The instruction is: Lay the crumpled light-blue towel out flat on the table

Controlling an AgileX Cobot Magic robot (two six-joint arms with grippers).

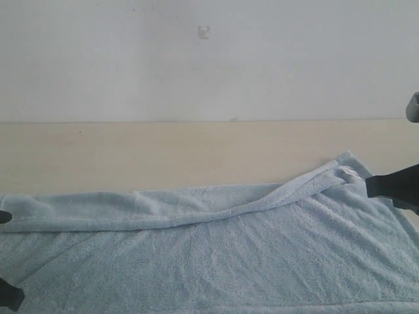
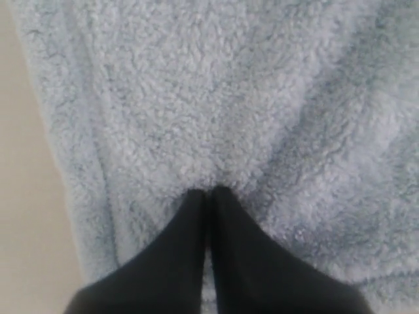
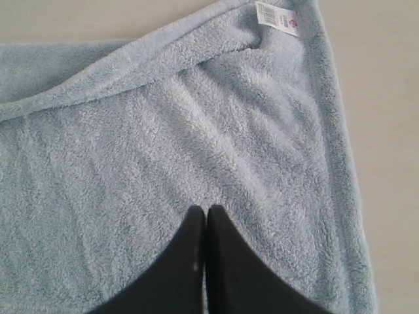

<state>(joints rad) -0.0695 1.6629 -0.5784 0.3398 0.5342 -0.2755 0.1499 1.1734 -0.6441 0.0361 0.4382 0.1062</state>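
towel (image 1: pixel 229 261): mostly flat on table (image 1: pixel 163 150), far hem folded over
left gripper (image 2: pixel 208 193): pressed together, tips at the fluff
right gripper (image 3: pixel 206 209): also shut, but well above the towel, probably parked near the folded corner to fix it

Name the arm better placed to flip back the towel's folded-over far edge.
Likely right: the right gripper, shut, sits beside the label corner, where the fold in the towel ends.

Plain off-white wall (image 1: pixel 209 65), small grey mark (image 1: pixel 204 32) high up, flat even light
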